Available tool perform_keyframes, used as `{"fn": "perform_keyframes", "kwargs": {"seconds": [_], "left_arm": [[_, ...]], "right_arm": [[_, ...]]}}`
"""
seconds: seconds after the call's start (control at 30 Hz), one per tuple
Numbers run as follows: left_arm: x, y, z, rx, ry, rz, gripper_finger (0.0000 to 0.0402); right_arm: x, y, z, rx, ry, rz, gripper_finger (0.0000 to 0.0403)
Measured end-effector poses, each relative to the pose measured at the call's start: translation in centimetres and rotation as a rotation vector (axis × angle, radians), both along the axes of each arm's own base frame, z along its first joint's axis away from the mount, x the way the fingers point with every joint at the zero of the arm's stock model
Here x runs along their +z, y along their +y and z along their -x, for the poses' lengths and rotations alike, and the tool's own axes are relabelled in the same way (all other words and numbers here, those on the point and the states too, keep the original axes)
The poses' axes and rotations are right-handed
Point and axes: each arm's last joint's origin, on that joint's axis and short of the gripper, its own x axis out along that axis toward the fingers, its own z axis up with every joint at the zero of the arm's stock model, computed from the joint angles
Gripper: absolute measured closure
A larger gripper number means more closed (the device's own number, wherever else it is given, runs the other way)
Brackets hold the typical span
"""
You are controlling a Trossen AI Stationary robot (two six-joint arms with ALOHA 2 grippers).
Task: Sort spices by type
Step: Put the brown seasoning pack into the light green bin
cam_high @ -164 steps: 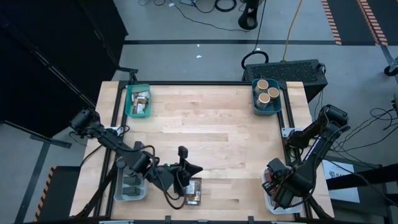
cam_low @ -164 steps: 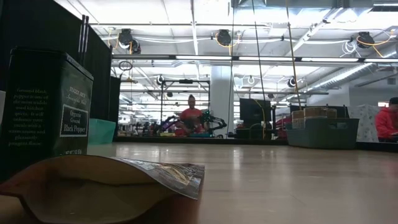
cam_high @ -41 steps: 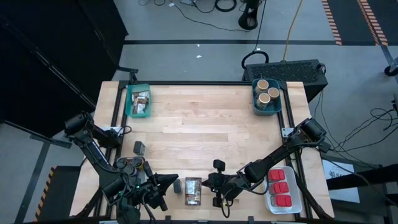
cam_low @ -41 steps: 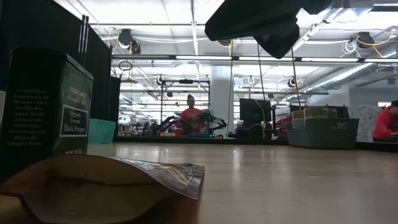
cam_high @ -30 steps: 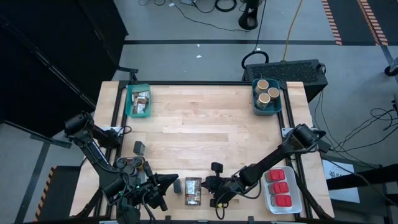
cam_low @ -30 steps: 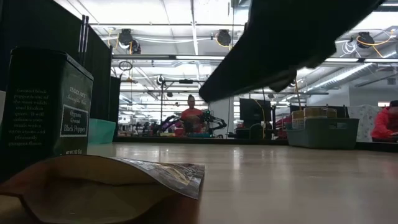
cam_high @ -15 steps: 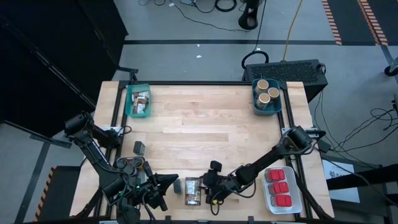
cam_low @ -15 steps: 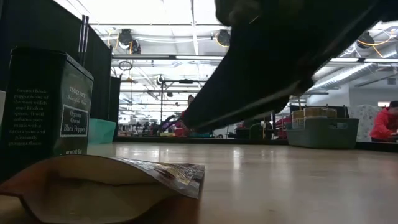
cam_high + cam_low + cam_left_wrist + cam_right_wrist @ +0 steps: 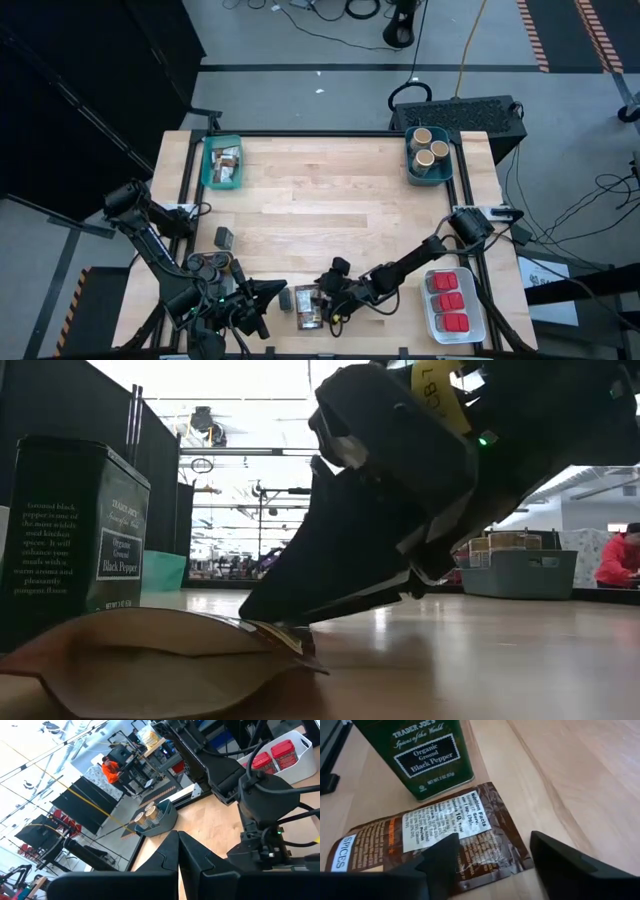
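A flat brown printed spice packet [image 9: 435,840] lies at the table's near edge, just beside an upright dark green black-pepper tin [image 9: 417,755].

right gripper [image 9: 275,622] fingers on brown packet [image 9: 150,660]; green pepper tin [image 9: 75,530] behind.

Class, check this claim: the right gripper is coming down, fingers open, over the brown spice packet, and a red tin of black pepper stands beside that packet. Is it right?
One thing is wrong: the tin is dark green, not red, as the right wrist view shows. The rest holds: the right gripper has its fingers open over the packet, and the tin stands beside it.
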Motion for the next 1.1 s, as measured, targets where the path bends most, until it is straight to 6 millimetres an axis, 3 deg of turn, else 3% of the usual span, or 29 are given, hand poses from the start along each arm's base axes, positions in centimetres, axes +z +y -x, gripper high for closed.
{"fn": "perform_keyframes", "kwargs": {"seconds": [0.57,0.67,0.83,1.1], "left_arm": [[0.0,0.2,-0.2,0.008,0.0,0.0,0.0395],[0.0,0.2,-0.2,0.008,0.0,0.0,0.0395],[-0.1,0.2,-0.3,-0.018,0.013,0.013,0.0395],[-0.3,0.9,-1.2,-0.023,0.024,0.066,0.0395]], "right_arm": [[-0.4,-0.3,0.2,0.021,0.049,0.028,0.0389],[0.3,-0.4,0.3,0.033,0.048,0.064,0.0397],[2.9,-0.6,1.3,0.048,0.066,0.191,0.0402],[9.1,-1.3,3.9,-0.048,0.04,0.521,0.0403]]}}
